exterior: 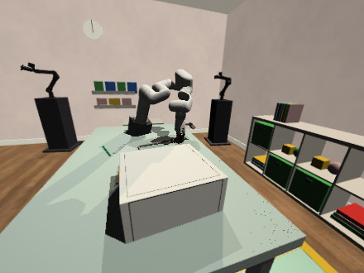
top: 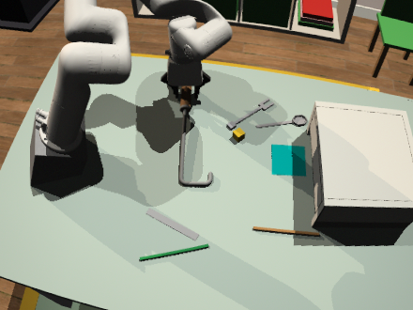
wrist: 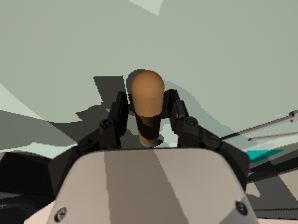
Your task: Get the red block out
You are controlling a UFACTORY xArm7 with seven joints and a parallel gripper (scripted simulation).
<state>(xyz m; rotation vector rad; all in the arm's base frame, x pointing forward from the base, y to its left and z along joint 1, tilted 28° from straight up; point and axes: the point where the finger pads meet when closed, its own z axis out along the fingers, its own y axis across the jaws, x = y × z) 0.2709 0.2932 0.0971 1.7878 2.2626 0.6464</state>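
The red block is hidden; I cannot see it in any view. The white cabinet (top: 361, 164) stands at the right of the table and also shows in the exterior view (exterior: 170, 186). The teal square (top: 288, 160) lies flat just left of the cabinet. A hook tool with a brown handle (top: 186, 97) and a grey shaft (top: 184, 155) lies left of centre, its hook end (top: 202, 182) pointing right. My gripper (top: 186, 94) is low over the handle. In the wrist view the fingers stand open on either side of the handle (wrist: 146, 107).
A small yellow cube (top: 238, 134), a grey fork-ended tool (top: 251, 114) and a grey ring-ended tool (top: 282, 123) lie between the hook tool and the cabinet. A grey bar (top: 172, 224), a green stick (top: 174, 252) and a brown stick (top: 285, 231) lie nearer the front.
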